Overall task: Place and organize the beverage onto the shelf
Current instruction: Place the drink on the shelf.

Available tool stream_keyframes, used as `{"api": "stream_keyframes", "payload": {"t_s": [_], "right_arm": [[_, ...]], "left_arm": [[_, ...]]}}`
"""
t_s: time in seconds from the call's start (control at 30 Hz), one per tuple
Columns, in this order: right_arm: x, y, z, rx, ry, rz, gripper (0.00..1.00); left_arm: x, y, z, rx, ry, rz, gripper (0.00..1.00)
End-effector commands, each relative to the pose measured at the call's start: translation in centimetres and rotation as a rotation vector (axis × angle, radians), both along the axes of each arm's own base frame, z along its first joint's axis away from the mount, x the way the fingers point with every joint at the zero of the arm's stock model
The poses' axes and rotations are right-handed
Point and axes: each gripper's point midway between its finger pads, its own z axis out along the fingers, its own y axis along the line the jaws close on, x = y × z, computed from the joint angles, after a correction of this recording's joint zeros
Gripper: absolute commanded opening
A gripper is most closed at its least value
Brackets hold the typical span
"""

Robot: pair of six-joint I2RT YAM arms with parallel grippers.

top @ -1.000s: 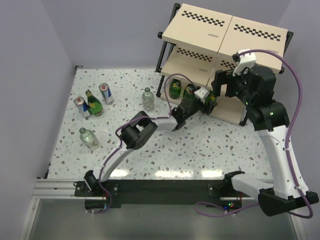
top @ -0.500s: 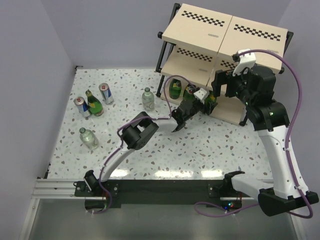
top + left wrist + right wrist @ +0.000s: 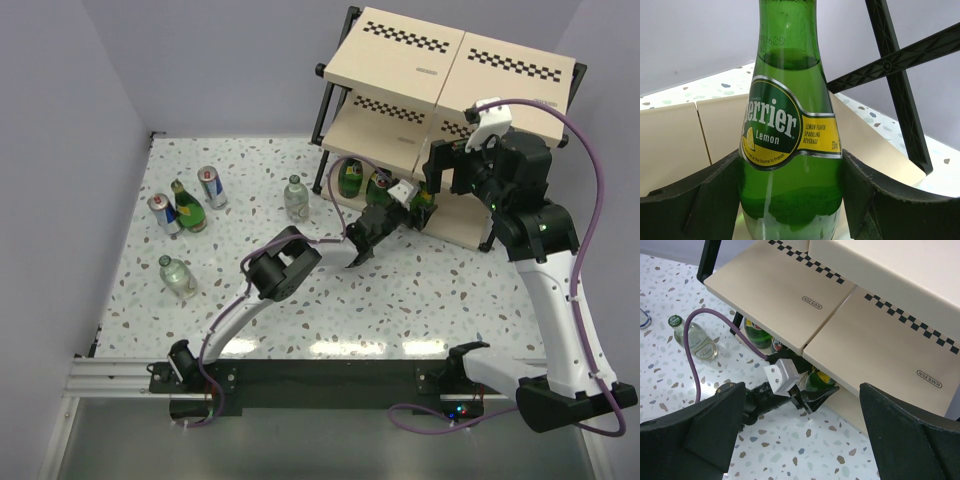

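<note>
While the left gripper (image 3: 790,200) is clamped on a green Perrier Lemon bottle (image 3: 790,125), one finger pressed to each side of the lower body, the step in hand looks like setting this bottle on the lowest tier of the shelf (image 3: 400,70). The bottle stands upright between the fingers. Pale boards lie just beyond it, and a black cross-brace (image 3: 900,75) stands ahead and to the right of the hand. Whether its base already rests on the board I cannot tell.

Just to the left of that hand, under the same tier, two more green bottles (image 3: 350,178) stand side by side. Well to the left of it, out on the terrazzo table (image 3: 420,290), wait two clear bottles (image 3: 295,195), two slim cans (image 3: 211,185) and another green bottle (image 3: 187,205).

The right gripper (image 3: 805,430) hangs above the rack with its fingers spread wide and nothing between them, and the left hand and its bottle lie directly below it.

The next move probably calls for lowering until the base sits flat, then parting the fingers and backing straight out without grazing the neighbouring bottles.

Compared with a second ago, the left elbow has swung slightly toward the rack, while the hand and bottle have barely shifted. The right arm and the loose drinks are unchanged.
</note>
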Motion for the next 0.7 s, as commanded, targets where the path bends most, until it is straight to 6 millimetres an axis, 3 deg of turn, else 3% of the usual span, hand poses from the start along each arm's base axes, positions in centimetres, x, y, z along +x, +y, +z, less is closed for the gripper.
{"api": "stream_keyframes", "payload": {"t_s": [0.0,0.67], "right_arm": [[0.17,0.17,0.76,0.012,-0.033,0.007,0.99],[0.14,0.14,0.61,0.012,-0.033,0.006,0.99]], "left_arm": [[0.39,-0.35,2.58,-0.066,-0.057,0.022,0.47],[0.69,-1.05,1.73,-0.059,-0.035,0.026,0.79]]}}
